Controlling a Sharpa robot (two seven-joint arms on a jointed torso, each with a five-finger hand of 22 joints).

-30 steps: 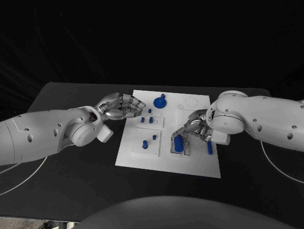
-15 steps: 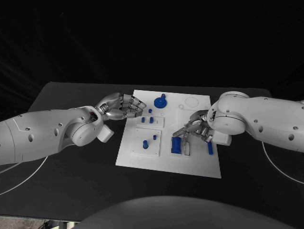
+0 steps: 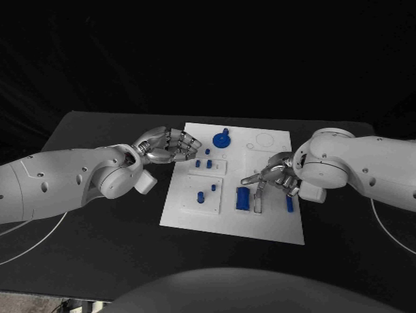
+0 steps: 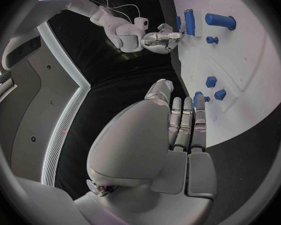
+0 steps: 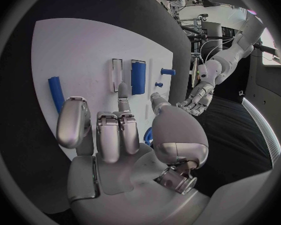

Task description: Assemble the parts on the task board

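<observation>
- Black table [image 3: 95, 235]: carries a white task board [image 3: 229, 218] at its middle, with both arms reaching over the board's side edges.
- Near half of the board: a blue block [image 3: 242, 197] stands in a slot just beside an empty pale slot [image 3: 258, 201]; a thin blue bar [image 3: 289, 203] lies toward the robot's right edge of the board. A small raised plate to the left holds two short blue pegs [image 3: 199, 196].
- Right hand [image 3: 276, 177]: hovers above the block and the pale slot, holding nothing. In the right wrist view one finger [image 5: 123, 96] stretches toward the pale slot while the others are curled in; whether its tip touches the board cannot be told.
- Left hand [image 3: 167, 145]: sits at the board's left edge, level with its far half, fingers curled inward and close together, with no part in it. In the left wrist view the fingertips [image 4: 192, 116] lie close to a blue part at the board's edge; contact cannot be told.
- Middle of the board: two small blue studs [image 3: 201, 163] sit side by side.
- Far end of the board: a round blue knob [image 3: 220, 139], with a ring outline [image 3: 263, 139] beside it.
</observation>
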